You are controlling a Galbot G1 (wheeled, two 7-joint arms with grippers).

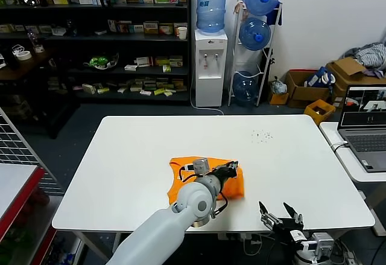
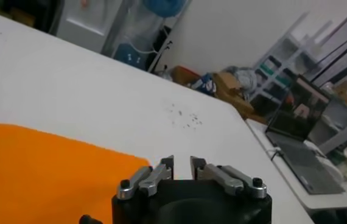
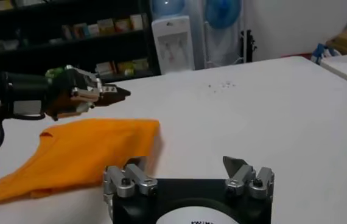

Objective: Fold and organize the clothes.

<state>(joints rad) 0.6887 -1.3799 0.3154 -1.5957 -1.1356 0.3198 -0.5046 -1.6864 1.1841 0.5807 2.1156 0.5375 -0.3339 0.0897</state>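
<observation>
1. The orange T-shirt (image 1: 205, 177) lies as a compact, already doubled bundle on the white tabletop (image 1: 132, 156), toward the robot's near edge and a little left of centre. Its top layer looks fairly flat, while the edges toward the robot look loose and slightly rumpled.

2. The left gripper (image 1: 231, 168) hangs just above the shirt's right edge. Its fingers (image 2: 161, 172) are drawn nearly together with only a narrow gap, and they pinch no cloth.

3. I judge the step in hand to be either tidying this fold or reaching for the next edge. To do it well, the left gripper should spread its fingers before descending, so it takes the edge cleanly.

4. It should come down on the hem itself and catch all layers at once; taking only the top layer would likely pull the bundle open.

5. Any lift should stay low and even, so the soft fabric does not sag or twist.

6. The right gripper (image 1: 281, 215) waits at the near edge of the tabletop, well apart from the shirt, fingers (image 3: 239, 168) spread and empty. It could pin the opposite edge if the bundle slides.
</observation>
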